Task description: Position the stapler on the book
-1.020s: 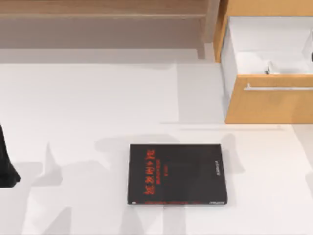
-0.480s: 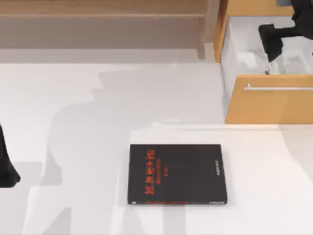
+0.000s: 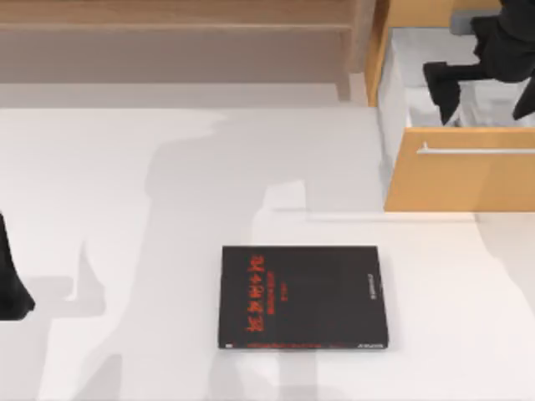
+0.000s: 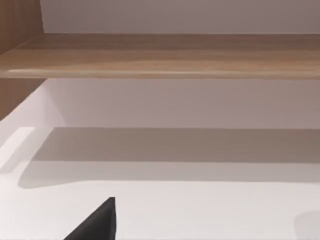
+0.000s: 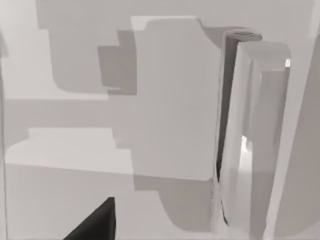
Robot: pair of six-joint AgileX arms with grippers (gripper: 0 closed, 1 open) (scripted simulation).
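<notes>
The black book [image 3: 301, 296] with red characters lies flat on the white table, near the front middle. The stapler [image 5: 250, 130], a pale grey-white bar, lies inside the open drawer [image 3: 460, 180] at the back right. My right gripper [image 3: 486, 93] hovers over the drawer's white interior, open, with its black fingers [image 3: 443, 88] spread wide apart and nothing between them. One fingertip [image 5: 95, 222] shows at the edge of the right wrist view, apart from the stapler. My left arm [image 3: 10, 280] is parked at the table's left edge.
The wooden drawer front with its metal handle [image 3: 476, 150] juts out over the table at the right. A low wooden shelf [image 3: 175, 17] runs along the back. Bare white table surrounds the book on all sides.
My right arm has come in from the upper right and moved left and lower over the open drawer. The book and my left arm have not moved.
</notes>
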